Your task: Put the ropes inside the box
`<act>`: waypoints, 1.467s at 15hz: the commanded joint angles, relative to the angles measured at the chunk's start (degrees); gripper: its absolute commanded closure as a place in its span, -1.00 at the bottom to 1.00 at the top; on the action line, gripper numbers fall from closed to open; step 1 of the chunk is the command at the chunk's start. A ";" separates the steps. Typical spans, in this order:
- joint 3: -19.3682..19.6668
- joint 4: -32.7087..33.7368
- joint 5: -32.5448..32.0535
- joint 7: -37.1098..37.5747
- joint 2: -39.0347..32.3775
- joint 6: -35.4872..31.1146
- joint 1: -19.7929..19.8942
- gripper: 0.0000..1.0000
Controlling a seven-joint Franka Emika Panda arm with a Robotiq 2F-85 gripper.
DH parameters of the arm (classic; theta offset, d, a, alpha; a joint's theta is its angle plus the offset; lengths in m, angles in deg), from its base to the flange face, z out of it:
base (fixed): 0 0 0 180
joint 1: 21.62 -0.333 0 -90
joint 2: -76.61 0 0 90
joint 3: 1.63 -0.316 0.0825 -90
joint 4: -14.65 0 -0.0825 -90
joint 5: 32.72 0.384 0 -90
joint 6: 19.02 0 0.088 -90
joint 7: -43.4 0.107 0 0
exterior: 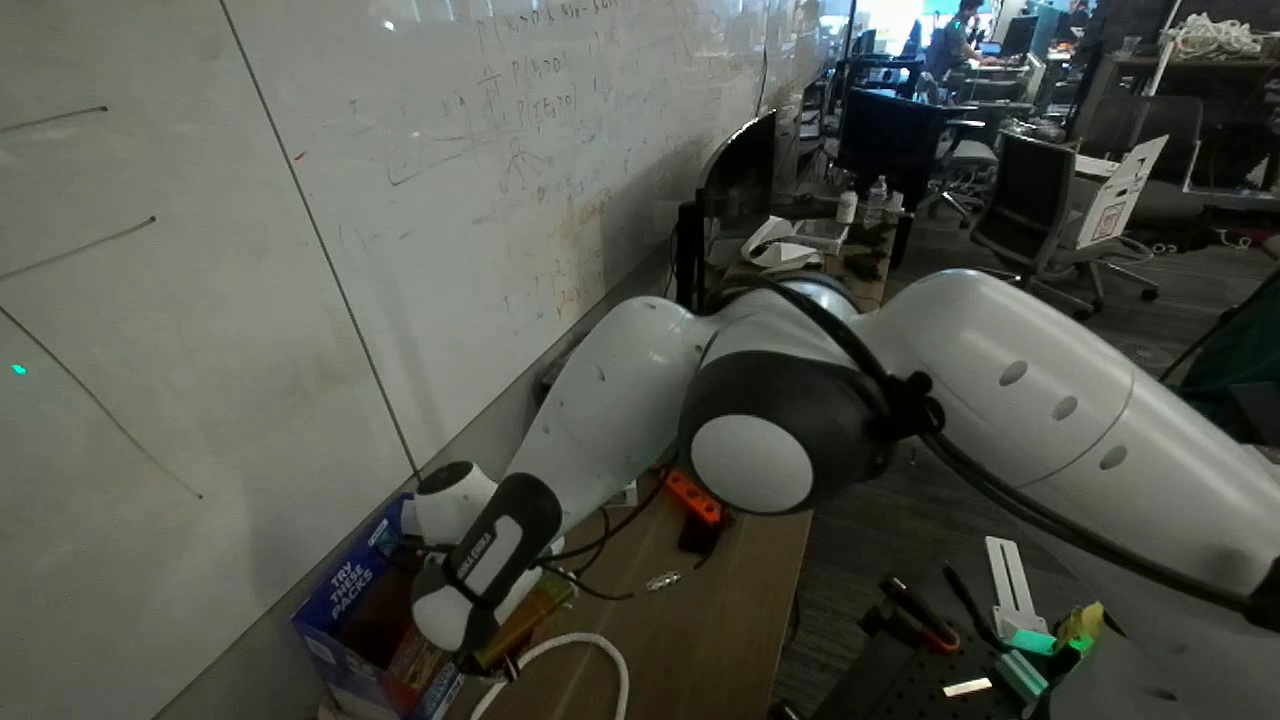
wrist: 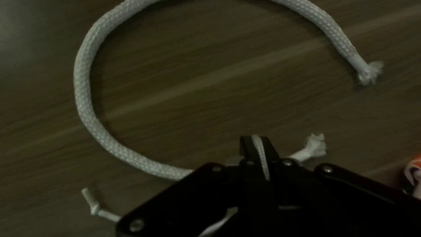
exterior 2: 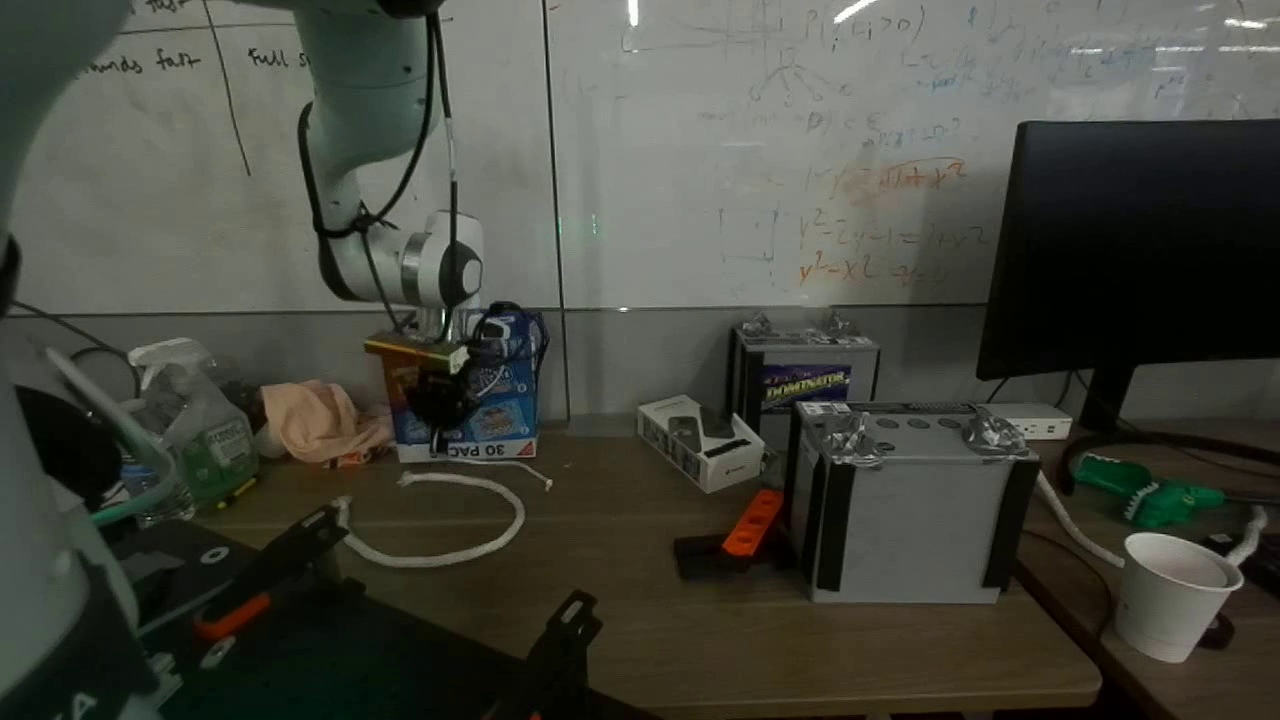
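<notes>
Desk (exterior 2: 640, 650) shows in both exterior views and runs under the blue box (exterior 2: 512, 400). My arm (exterior: 615, 400) reaches down beside the box, which stands with its mouth up and open. I have the gripper (wrist: 257, 141) hanging above the desk next to the box; in an exterior view it hides part of the box's face. I read the jaws as closed, clamped on the thin white rope (wrist: 261, 156). Thick white rope (wrist: 83, 82): lies on the desk near the box in an open loop, ends frayed. Thin white rope: outside the box, pinched at the fingertips (wrist: 245, 146); its knotted end (wrist: 94, 209) sticks out low in front of the box. Whether that end touches the desk, I cannot tell.
</notes>
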 commanded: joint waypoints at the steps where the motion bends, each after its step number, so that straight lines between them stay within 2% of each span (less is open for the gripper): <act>1: 0.34 -4.70 -0.81 2.37 10.68 2.51 -0.52 0.85; 8: 2.10 -8.00 -2.10 13.31 27.58 2.40 -2.72 0.84; 14: 1.01 -6.73 -3.36 22.33 40.41 9.18 -1.54 0.84; 18: -0.34 -4.90 -4.85 25.72 43.94 13.16 -0.12 0.84; 22: -1.68 -3.18 -4.92 27.15 43.61 14.31 1.07 0.85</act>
